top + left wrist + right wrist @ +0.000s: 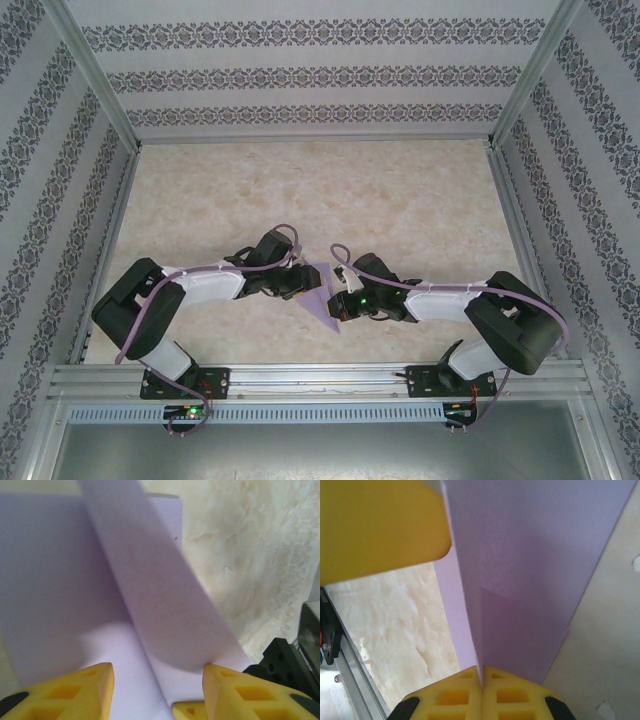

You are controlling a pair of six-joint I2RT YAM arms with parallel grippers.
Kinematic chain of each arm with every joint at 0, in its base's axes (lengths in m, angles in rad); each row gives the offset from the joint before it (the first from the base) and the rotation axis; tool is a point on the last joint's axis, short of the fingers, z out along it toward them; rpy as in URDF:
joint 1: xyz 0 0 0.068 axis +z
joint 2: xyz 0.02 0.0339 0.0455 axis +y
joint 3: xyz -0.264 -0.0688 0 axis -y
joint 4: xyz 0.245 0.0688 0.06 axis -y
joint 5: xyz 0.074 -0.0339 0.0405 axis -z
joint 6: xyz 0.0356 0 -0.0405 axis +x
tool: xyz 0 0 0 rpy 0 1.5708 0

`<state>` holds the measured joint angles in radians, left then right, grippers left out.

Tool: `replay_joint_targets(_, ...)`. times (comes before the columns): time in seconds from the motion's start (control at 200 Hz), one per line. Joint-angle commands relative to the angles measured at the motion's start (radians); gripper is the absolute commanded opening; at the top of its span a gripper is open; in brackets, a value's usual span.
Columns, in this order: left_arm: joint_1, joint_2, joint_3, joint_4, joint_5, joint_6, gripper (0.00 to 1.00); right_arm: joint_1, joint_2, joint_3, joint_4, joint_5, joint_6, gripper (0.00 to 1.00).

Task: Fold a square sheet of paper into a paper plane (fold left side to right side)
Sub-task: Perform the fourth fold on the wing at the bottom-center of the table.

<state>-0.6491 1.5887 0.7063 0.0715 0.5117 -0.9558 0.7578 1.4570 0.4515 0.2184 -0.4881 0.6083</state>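
While paper [535,555] was pinched at crease by right jaws, left jaws were noted apart over raised flap [160,605]; flattening judged due next.

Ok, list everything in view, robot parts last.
sheet of paper: one, lavender, partly folded, on the table between the two pincers
table: one, beige marbled top, under the paper and arms
walls: three, white with dark patterned stripes, around the table
metal rail: one, silver, along the near edge, carrying the arm bases
cables: two, purple, one along each arm
left arm: one, black and white, reaching in from the left
right arm: one, black and white, reaching in from the right
left pincer: one, yellow fingers, open with a paper flap between them
right pincer: one, yellow fingers, shut on the paper's fold
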Motion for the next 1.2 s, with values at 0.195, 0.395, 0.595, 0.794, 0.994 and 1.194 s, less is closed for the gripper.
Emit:
replay_joint_targets(0.195, -0.015, 0.058, 0.051, 0.021, -0.047, -0.021, 0.49, -0.012, 0.02, -0.023, 0.031, -0.021, 0.016, 0.03)
replay_joint_targets(0.395, -0.015, 0.077, 0.067, -0.011, -0.076, -0.024, 0.48, -0.014, 0.04, -0.024, 0.045, -0.03, 0.021, 0.05)
replay_joint_targets(0.595, -0.015, 0.099, 0.078, -0.059, -0.093, -0.021, 0.47, -0.013, 0.054, -0.023, 0.06, -0.04, 0.027, 0.06)
replay_joint_targets(0.794, -0.016, 0.117, 0.085, -0.089, -0.107, -0.02, 0.45, -0.016, 0.043, -0.023, 0.068, -0.051, 0.036, 0.11)
replay_joint_targets(0.994, -0.015, 0.125, 0.086, -0.105, -0.111, -0.015, 0.44, -0.038, -0.027, -0.032, 0.063, -0.064, 0.056, 0.25)
replay_joint_targets(1.194, -0.016, 0.122, 0.082, -0.103, -0.111, -0.016, 0.44, -0.096, -0.106, -0.044, 0.043, -0.093, 0.068, 0.42)
